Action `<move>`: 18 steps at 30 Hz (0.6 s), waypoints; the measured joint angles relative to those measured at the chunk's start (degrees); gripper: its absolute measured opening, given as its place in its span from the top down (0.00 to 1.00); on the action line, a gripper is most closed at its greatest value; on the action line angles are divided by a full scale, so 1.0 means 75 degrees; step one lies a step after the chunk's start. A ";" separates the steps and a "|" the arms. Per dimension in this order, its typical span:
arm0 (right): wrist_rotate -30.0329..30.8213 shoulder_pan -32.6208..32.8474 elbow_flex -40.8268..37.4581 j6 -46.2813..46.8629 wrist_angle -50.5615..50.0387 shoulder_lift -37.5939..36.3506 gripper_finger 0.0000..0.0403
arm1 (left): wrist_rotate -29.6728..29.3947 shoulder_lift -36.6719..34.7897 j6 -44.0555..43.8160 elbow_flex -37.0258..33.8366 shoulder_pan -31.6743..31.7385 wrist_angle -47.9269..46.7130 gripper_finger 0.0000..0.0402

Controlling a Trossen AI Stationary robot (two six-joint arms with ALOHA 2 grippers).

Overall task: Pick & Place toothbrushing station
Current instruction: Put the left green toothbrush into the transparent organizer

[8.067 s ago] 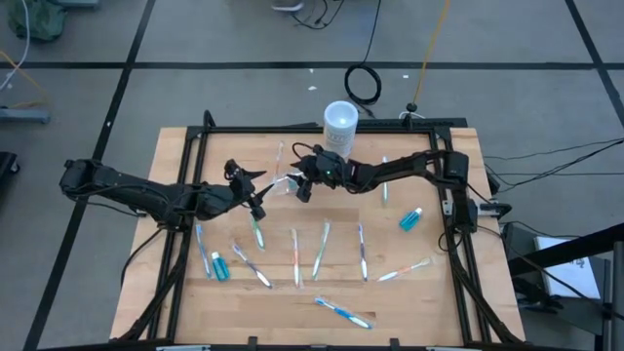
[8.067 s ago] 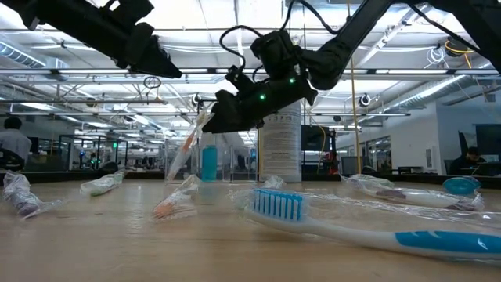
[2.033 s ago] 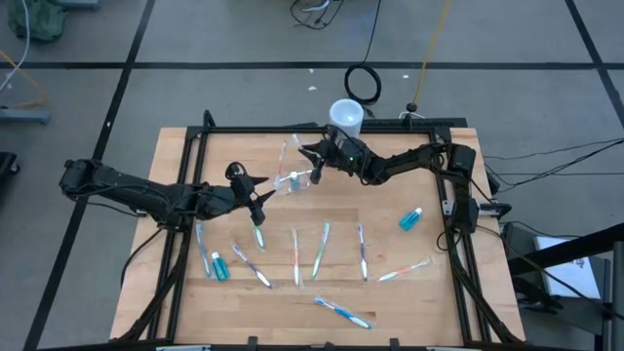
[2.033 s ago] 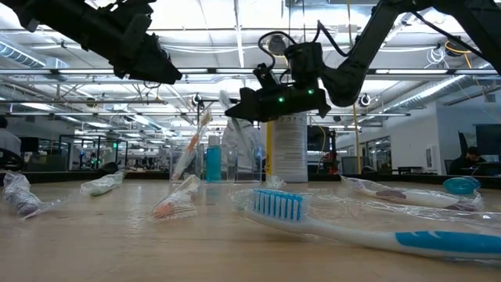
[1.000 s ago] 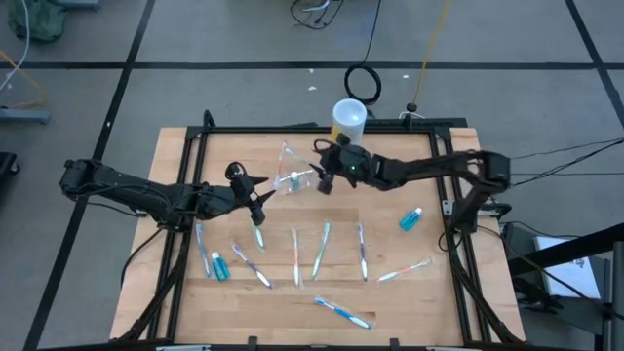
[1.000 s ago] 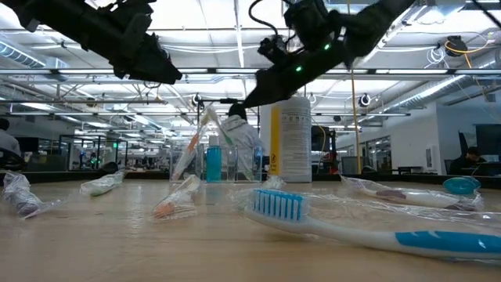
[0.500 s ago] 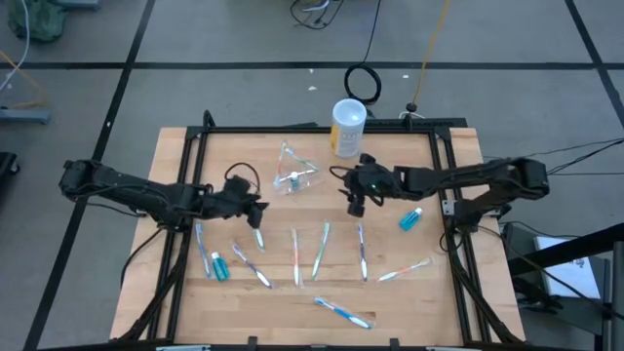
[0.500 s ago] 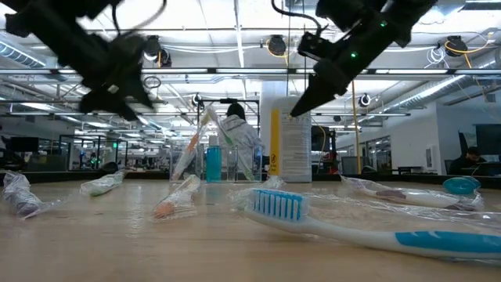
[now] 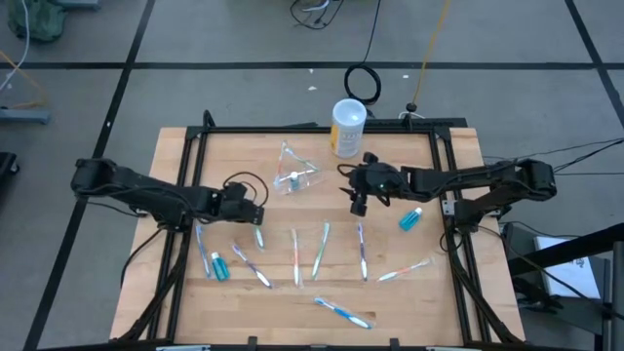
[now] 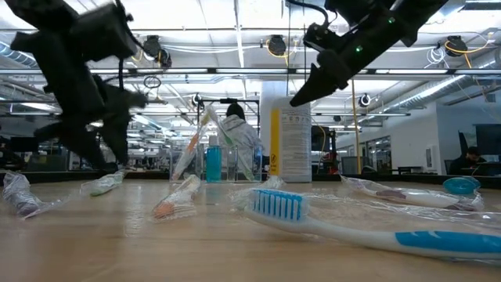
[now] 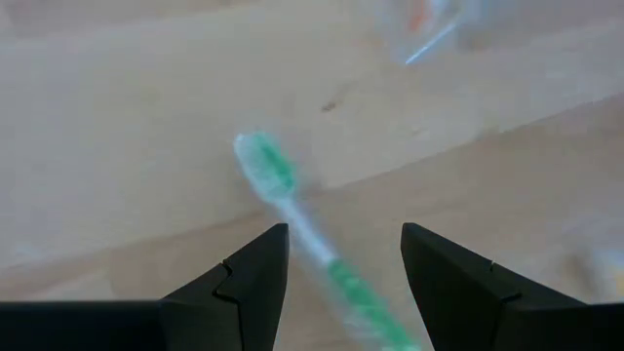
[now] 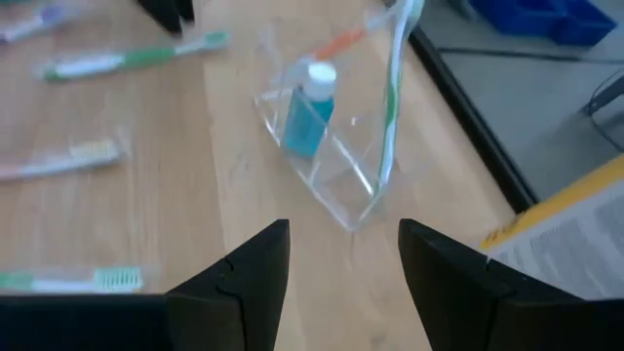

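The clear plastic holder (image 9: 294,176) stands on its base on the table's far middle, with a teal tube (image 12: 307,112) and two toothbrushes leaning in it. My right gripper (image 9: 356,206) hovers open to the holder's right, clear of it; in its wrist view (image 12: 341,263) the holder (image 12: 327,146) lies ahead. My left gripper (image 9: 255,213) is open and low over the table, to the holder's near left. Its wrist view (image 11: 341,263) shows a green toothbrush (image 11: 292,205) lying flat on the wood ahead of its fingers, untouched.
A tall white canister with a yellowish label (image 9: 348,125) stands behind the holder at the far edge. Several wrapped toothbrushes (image 9: 322,249) lie in a row across the near middle. Teal tubes lie at the right (image 9: 410,218) and near left (image 9: 218,265). A blue toothbrush (image 9: 343,312) lies near the front.
My right gripper has drawn away from the holder toward the table's right and near side; the holder stays standing where it was. My left gripper has gone down and a little toward the near edge, over the green toothbrush.
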 joint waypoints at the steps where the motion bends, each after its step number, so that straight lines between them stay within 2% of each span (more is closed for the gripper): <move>1: 0.0000 0.0000 0.0000 -0.0002 0.0065 0.0000 0.54 | 0.0075 0.0240 -0.0031 0.0001 0.0081 -0.0116 0.48; 5: -0.0001 0.0000 0.0000 -0.0014 0.0151 0.0000 0.54 | 0.0329 0.1006 0.0105 0.0023 0.0361 0.0055 0.49; 10: -0.0003 0.0000 0.0000 -0.0253 0.0151 0.0000 0.54 | 0.0198 0.1292 0.0783 0.0029 0.0545 0.0671 0.52; 13: -0.0002 0.0000 0.0000 -0.0262 0.0148 0.0000 0.54 | 0.0235 0.1297 0.0775 0.0029 0.0695 0.0596 0.61; 18: -0.0004 0.0000 0.0000 -0.0264 0.0148 0.0000 0.54 | 0.0324 0.1297 0.1002 0.0022 0.0861 0.0396 0.85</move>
